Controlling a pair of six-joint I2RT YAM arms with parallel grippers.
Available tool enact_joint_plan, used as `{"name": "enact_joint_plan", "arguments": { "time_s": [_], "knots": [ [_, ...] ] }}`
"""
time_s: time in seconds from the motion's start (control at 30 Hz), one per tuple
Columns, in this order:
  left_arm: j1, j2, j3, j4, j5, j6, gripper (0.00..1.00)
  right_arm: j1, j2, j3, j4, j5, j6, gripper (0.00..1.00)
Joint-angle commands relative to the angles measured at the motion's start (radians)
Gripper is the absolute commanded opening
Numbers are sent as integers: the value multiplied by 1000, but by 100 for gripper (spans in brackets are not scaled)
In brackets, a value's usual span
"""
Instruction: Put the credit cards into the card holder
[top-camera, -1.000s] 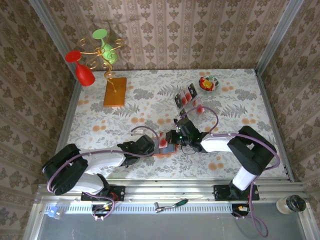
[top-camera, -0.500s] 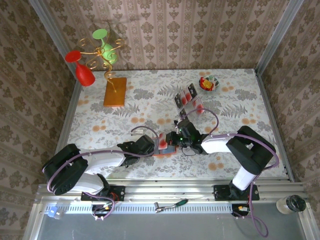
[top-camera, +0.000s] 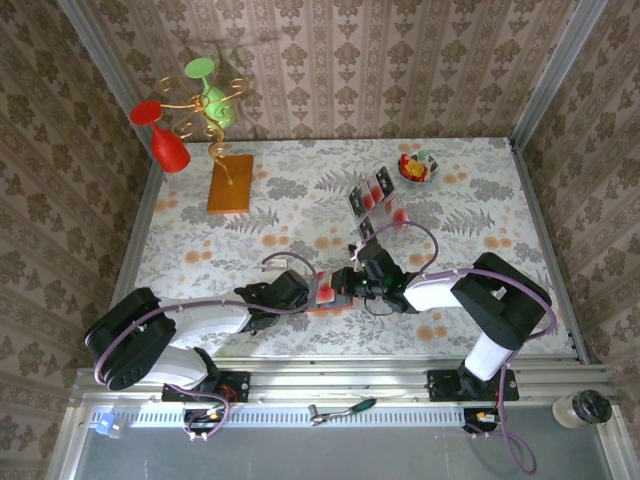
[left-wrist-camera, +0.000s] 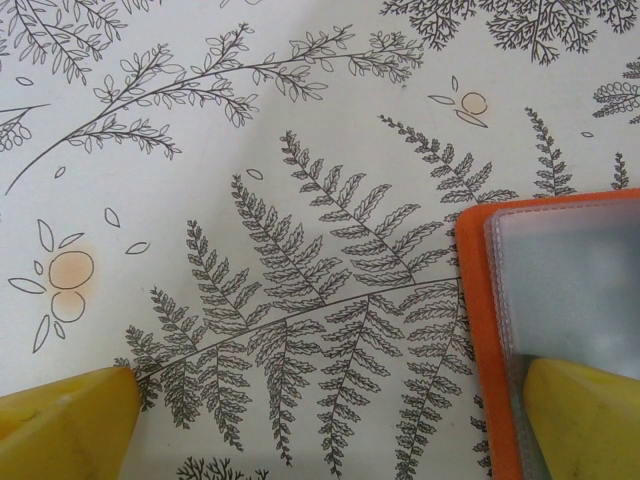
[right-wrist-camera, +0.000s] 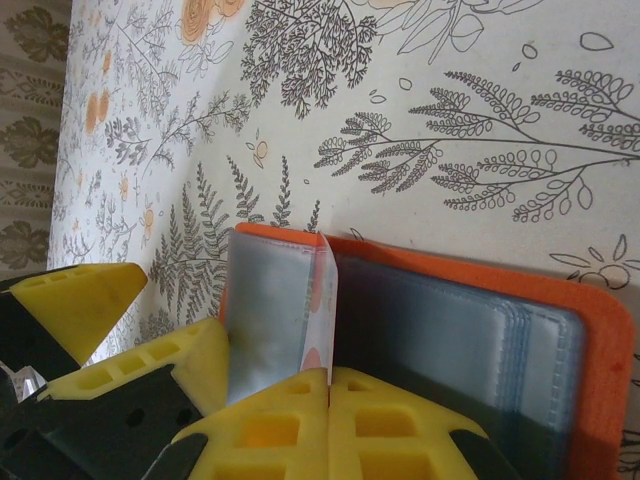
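Observation:
The card holder (right-wrist-camera: 600, 340) lies open on the table, orange-red outside with grey-blue clear sleeves inside. My right gripper (right-wrist-camera: 328, 375) is shut on a pale pinkish credit card (right-wrist-camera: 322, 290), held edge-on with its far end down at the holder's fold. My left gripper (left-wrist-camera: 325, 430) is open, its right fingertip (left-wrist-camera: 585, 415) resting on the holder's left sleeve (left-wrist-camera: 570, 280) and the other on the tablecloth. In the top view both grippers meet over the holder (top-camera: 322, 306), left (top-camera: 305, 290) and right (top-camera: 350, 284). More credit cards (top-camera: 375, 193) stand in a clear tray behind.
A small bowl (top-camera: 418, 165) with colourful contents sits at the back right. An orange-brown board (top-camera: 230, 183) with a gold wire stand holding a red glass (top-camera: 165, 140) and a green glass (top-camera: 212, 90) stands at the back left. Patterned walls enclose the table.
My right gripper has moved slightly towards the front and down, bringing the pinkish card closer onto the holder. The left arm has stayed put.

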Motion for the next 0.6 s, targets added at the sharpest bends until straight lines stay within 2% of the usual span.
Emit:
{"name": "enact_joint_plan", "arguments": {
  "time_s": [0.0,0.57],
  "knots": [
    [-11,-5,-24,-69,-8,-15,100,6,17,-28,-11,-5,11,0],
    [-12,-2,-26,-66,-9,-18,100,7,50,-36,15,-48,22,0]
  ]
}}
